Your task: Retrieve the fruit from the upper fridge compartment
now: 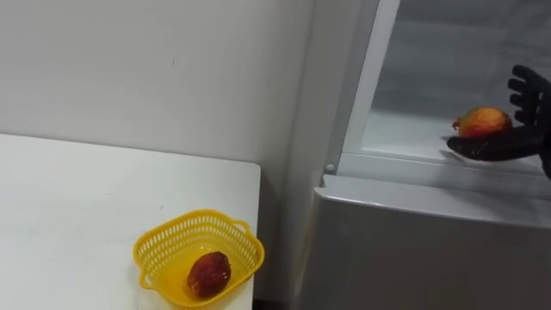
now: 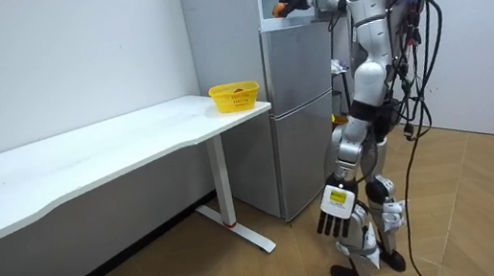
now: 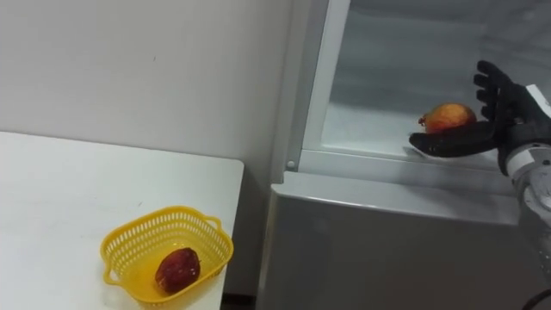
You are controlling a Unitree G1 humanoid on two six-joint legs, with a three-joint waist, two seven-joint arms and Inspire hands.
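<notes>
An orange-red fruit [image 1: 484, 122] lies on the white shelf [image 1: 400, 138] of the open upper fridge compartment. My right hand [image 1: 510, 143] reaches into that compartment and cups the fruit. Its thumb lies along the front of the fruit and its fingers stand straight behind it on the right, so the hand is open. In the room view I stand upright in front of the fridge [image 2: 301, 111] with the right arm raised to it. My left hand [image 2: 333, 225] hangs low by my leg with relaxed fingers.
A yellow basket [image 1: 155, 245] with a dark red fruit [image 1: 209, 274] in it stands on the near corner of the white table [image 1: 86, 198], left of the fridge. The grey lower fridge door [image 1: 413, 250] is shut. A white wall stands behind the table.
</notes>
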